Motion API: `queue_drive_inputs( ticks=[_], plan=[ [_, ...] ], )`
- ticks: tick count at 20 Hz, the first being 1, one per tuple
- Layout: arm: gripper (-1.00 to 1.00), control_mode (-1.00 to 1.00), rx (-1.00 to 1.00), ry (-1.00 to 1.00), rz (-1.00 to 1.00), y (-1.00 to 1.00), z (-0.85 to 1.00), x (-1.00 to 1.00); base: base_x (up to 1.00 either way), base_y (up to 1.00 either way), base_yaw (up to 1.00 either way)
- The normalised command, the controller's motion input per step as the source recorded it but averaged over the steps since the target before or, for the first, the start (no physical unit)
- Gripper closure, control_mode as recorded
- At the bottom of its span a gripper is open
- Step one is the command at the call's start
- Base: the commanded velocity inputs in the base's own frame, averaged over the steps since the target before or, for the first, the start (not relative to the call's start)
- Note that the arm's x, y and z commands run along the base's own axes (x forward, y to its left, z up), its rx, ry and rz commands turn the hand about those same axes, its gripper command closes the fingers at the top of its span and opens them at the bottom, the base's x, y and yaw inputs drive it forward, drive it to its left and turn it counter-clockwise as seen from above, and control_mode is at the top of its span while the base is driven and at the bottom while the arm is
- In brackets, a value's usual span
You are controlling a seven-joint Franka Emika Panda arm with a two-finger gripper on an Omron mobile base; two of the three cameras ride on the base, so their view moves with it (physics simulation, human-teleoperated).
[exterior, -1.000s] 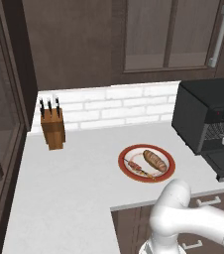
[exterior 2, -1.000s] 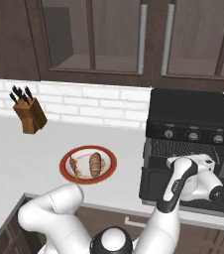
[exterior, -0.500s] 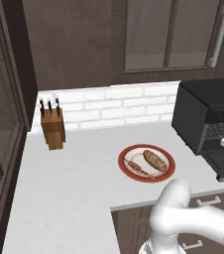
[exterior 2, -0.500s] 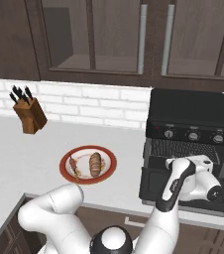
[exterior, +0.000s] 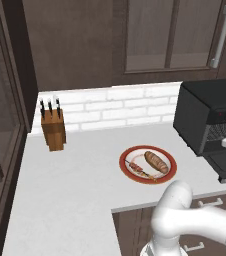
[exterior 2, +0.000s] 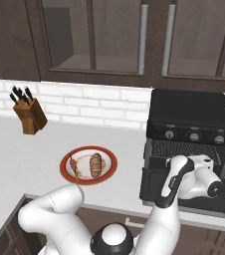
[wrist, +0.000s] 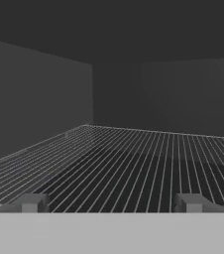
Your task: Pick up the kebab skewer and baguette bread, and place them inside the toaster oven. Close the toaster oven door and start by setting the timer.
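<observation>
Since 1 second ago the hand has edged slightly deeper toward the toaster oven (exterior 2: 193,119); nothing else has shifted. The kebab skewer (exterior 2: 75,168) and baguette bread (exterior 2: 95,165) lie side by side on a red-rimmed plate (exterior 2: 67,172) on the table (exterior 2: 20,154), well to the pincer's left. The pincer (wrist: 111,203) is open and holds nothing, its 2 tips low over the wire rack (wrist: 134,158) inside the oven. The toaster oven door (exterior 2: 204,199) hangs open, partly hidden behind the arm. A knife block (exterior 2: 31,116) stands farther left by the wall.
</observation>
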Motion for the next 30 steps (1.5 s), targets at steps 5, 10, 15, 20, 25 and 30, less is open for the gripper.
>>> queue_drive_inputs(
  ticks=[5,10,15,20,25,30],
  plan=[
    [-1.0,-1.0,0.0,0.19,0.0,0.01,-0.85,-0.35,0.0,0.0,0.0],
    [-1.0,-1.0,0.0,0.19,0.0,0.0,-0.88,-0.81,0.0,0.0,0.0],
    [-1.0,-1.0,0.0,0.33,0.0,-0.07,-0.62,-1.0,0.0,0.0,0.0],
    [-1.0,-1.0,-0.04,0.39,0.0,-0.03,-0.21,-1.0,0.0,0.0,0.0],
    [-1.0,-1.0,-0.05,0.31,0.0,-0.05,0.08,-0.94,0.0,0.0,0.0],
    [-1.0,-1.0,0.0,0.04,0.05,0.35,0.91,-0.57,0.0,0.0,0.0]
  ],
)
